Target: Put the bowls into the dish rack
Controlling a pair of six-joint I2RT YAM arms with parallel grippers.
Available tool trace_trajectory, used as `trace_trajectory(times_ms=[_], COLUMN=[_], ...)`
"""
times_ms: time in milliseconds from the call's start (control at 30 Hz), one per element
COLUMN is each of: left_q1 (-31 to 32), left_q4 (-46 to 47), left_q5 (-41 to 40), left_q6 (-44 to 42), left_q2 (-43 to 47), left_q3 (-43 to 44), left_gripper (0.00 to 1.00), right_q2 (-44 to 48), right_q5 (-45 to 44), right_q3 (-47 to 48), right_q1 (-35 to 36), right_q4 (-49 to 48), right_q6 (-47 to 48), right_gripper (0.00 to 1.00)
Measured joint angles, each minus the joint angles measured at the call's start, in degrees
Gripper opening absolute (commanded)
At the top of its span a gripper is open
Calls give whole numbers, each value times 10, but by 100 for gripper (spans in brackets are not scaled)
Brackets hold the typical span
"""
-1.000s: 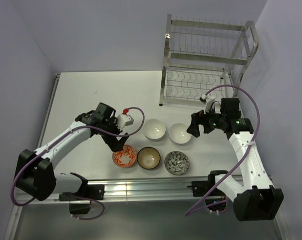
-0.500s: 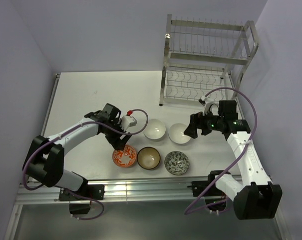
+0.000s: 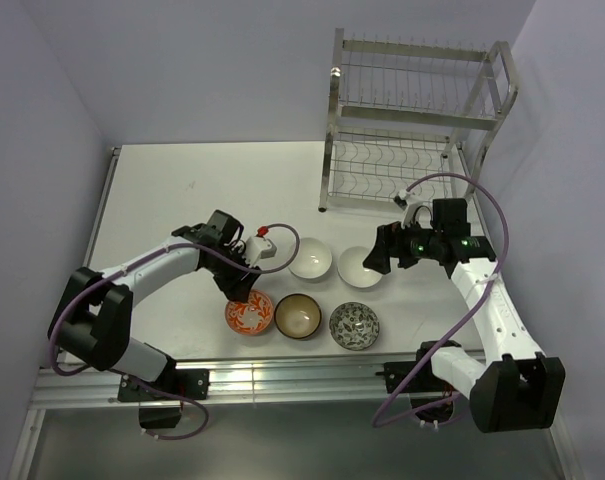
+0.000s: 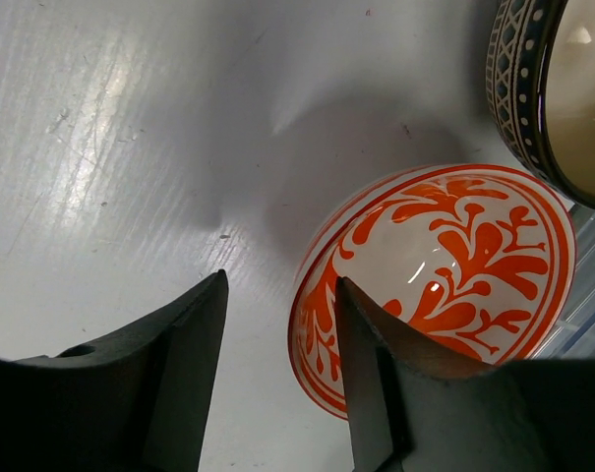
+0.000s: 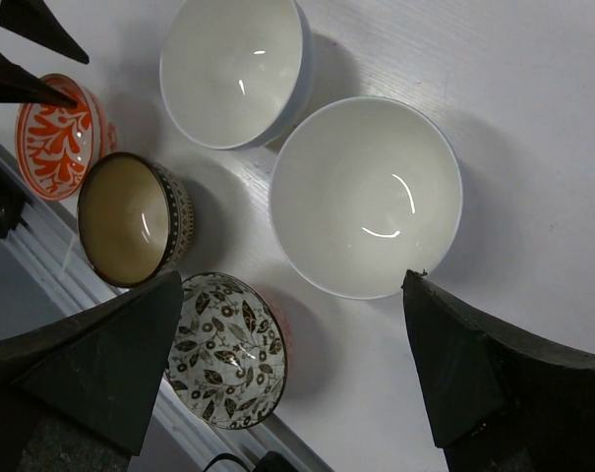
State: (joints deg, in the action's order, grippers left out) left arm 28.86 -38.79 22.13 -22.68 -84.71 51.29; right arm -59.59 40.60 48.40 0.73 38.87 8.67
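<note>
Since prev. frames: left tool [image 4: 280, 285] lowered to the orange-red bowl [image 4: 454, 265], jaws drawn in from wide to approx. half. Right tool [image 5: 295, 285] shifted slightly toward the bowls, jaws wide apart as before.

Now straddling the bowl rim w/ the left tool, one finger [image 4: 376, 393] seemingly inside, the other outside. Gap visible on both sides, so not yet clamped. Hovering w/ the right tool above a white bowl [image 5: 366, 197], nothing held.

Progress, as judged: nothing loaded yet. All five on the surface [image 3: 182, 190], incl. 2nd white bowl [image 3: 310, 259], dark brown bowl [image 3: 298, 316] and grey-white patterned bowl [image 3: 354, 325]. No bowl seen in the dish rack [image 3: 412, 120], at the back right, close behind the white bowls. Left to do: all five, first pick only starting.

Views:
- Left wrist only: rim between the fingers.
- Top only: dish rack and both arms.
- Right wrist: all five bowls, no dish rack.
</note>
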Motion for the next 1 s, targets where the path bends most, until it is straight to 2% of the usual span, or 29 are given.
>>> trace_trajectory(times_ms=[233,267,300,333,633,833,1000], left_q1=[0,0,0,0,-24,-67,-57], left_q4=[0,0,-2,-4,-68,-37,-7], left_q5=[6,7,10,10,10,-30,-75], left_q6=[-2,-1,-1,-2,20,153,285], left_q2=[-11,-12,-12,-12,8,48,54], left_q3=[-5,-5,-5,-5,63,161,232], left_gripper=[28,18,13,0,0,0,0], right_q2=[-8,-8,-8,-8,12,49,61], right_q5=[0,0,0,-2,-37,-65,-90], right_q3=[0,0,0,0,0,9,36], right_q1=[8,9,10,11,19,23,49], right_q4=[-3,-3,-3,-3,-49,-103,-152], right_q6=[-9,-10,-13,-15,-90,-171,-244], right_gripper=[100,100,100,100,98,92,88])
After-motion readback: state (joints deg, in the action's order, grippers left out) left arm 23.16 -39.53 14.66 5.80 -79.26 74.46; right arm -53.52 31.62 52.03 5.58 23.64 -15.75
